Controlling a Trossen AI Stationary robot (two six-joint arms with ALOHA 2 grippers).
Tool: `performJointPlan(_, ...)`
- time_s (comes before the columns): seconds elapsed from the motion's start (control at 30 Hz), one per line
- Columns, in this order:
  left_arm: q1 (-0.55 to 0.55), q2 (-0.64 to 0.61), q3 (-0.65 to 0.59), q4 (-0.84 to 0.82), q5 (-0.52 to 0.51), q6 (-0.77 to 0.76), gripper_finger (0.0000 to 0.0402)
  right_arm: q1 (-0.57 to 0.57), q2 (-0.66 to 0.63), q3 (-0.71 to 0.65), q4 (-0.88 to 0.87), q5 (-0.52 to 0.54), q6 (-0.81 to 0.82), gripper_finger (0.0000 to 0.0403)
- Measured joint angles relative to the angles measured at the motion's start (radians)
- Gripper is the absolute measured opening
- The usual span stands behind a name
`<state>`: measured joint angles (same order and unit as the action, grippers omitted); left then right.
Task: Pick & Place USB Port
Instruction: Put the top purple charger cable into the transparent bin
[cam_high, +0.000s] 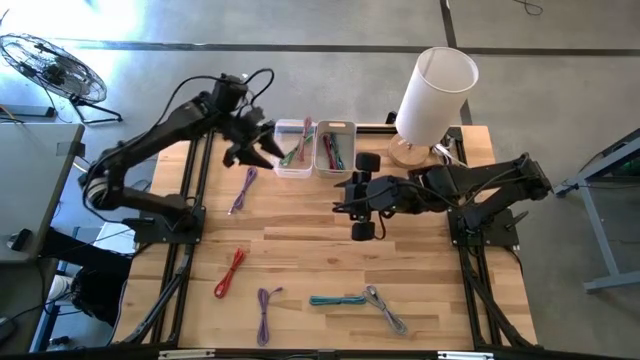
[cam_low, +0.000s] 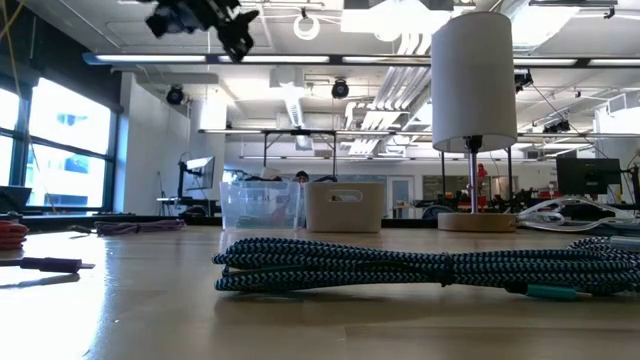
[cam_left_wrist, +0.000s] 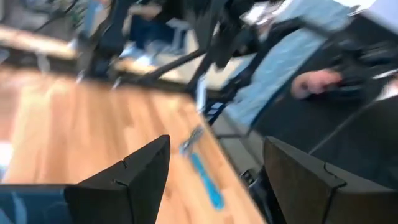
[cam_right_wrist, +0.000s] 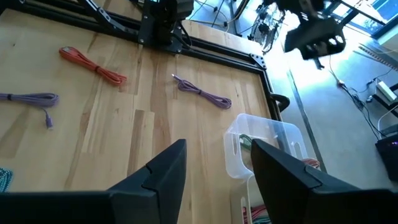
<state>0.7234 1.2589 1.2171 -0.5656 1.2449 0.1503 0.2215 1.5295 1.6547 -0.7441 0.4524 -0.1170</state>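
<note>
Several coiled USB cables lie on the wooden table: a purple one (cam_high: 243, 188) near the bins, a red one (cam_high: 230, 272), another purple one (cam_high: 265, 310) and a teal-and-grey one (cam_high: 355, 300) by the near edge. A clear bin (cam_high: 293, 148) and a white bin (cam_high: 335, 148) at the far edge hold cables. My left gripper (cam_high: 255, 140) hangs open and empty, high beside the clear bin (cam_low: 258, 205); the low view shows it raised (cam_low: 200, 20). My right gripper (cam_high: 345, 198) is open and empty over the table's middle, in front of the white bin.
A white-shaded lamp (cam_high: 430, 100) stands at the far right corner. The right wrist view shows the clear bin (cam_right_wrist: 261, 146), the purple cable (cam_right_wrist: 202, 92) and the red cable (cam_right_wrist: 93, 65). A person's hand (cam_left_wrist: 314, 81) shows beyond the table. Bare wood lies between the cables.
</note>
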Motion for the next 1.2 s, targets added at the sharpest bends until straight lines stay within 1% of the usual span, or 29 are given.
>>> performJointPlan(0.07, -0.015, -0.055, 0.000, -0.127, -0.114, 0.046, 0.0253, -0.005, 0.000, 0.000, 0.000, -0.002, -0.015, 0.0174)
performJointPlan(0.1, -0.025, -0.082, 0.000, -0.192, -0.186, 0.065, 0.0253, -0.005, 0.000, 0.000, 0.000, -0.004, -0.019, 0.0174)
performJointPlan(0.17, -0.044, -0.132, 0.000, -0.332, -0.360, 0.085, 0.0253, -0.007, 0.000, 0.000, 0.000, -0.013, -0.022, 0.0173)
performJointPlan(0.27, -0.073, -0.200, 0.000, -0.533, -0.670, 0.079, 0.0253, -0.015, 0.000, 0.000, 0.000, -0.030, -0.026, 0.0171)
performJointPlan(0.4, -0.144, -0.257, 0.000, -0.763, -1.068, -0.044, 0.0253, -0.030, 0.000, 0.000, 0.000, -0.044, -0.026, 0.0170)
performJointPlan(0.47, -0.186, -0.268, 0.000, -0.832, -1.195, -0.102, 0.0253, -0.037, 0.000, 0.000, 0.000, -0.044, -0.026, 0.0170)
performJointPlan(0.5, -0.206, -0.270, 0.000, -0.851, -1.241, -0.125, 0.0253, -0.041, 0.000, 0.000, 0.000, -0.044, -0.026, 0.0170)
performJointPlan(0.6, -0.258, -0.265, 0.000, -0.862, -1.328, -0.187, 0.0253, -0.051, 0.000, 0.000, 0.000, -0.044, -0.026, 0.0170)
performJointPlan(0.73, -0.310, -0.222, 0.000, -0.874, -1.407, -0.378, 0.0253, -0.058, 0.000, 0.000, 0.001, -0.058, -0.024, 0.0170)
performJointPlan(0.83, -0.331, -0.170, -0.001, -0.896, -1.472, -0.462, 0.0253, -0.059, 0.000, 0.000, 0.010, -0.086, -0.019, 0.0169)
performJointPlan(0.9, -0.340, -0.123, -0.001, -0.906, -1.501, -0.478, 0.0253, -0.058, 0.000, 0.000, 0.010, -0.087, -0.018, 0.0170)
performJointPlan(1.0, -0.340, -0.046, -0.001, -0.899, -1.513, -0.468, 0.0253, -0.058, 0.000, 0.000, 0.010, -0.088, -0.010, 0.0169)
performJointPlan(1.1, -0.338, 0.029, -0.001, -0.899, -1.510, -0.451, 0.0253, -0.058, 0.000, 0.000, 0.008, -0.093, 0.013, 0.0170)
performJointPlan(1.2, -0.338, 0.097, -0.001, -0.900, -1.508, -0.444, 0.0253, -0.058, 0.000, 0.000, 0.008, -0.121, 0.030, 0.0169)
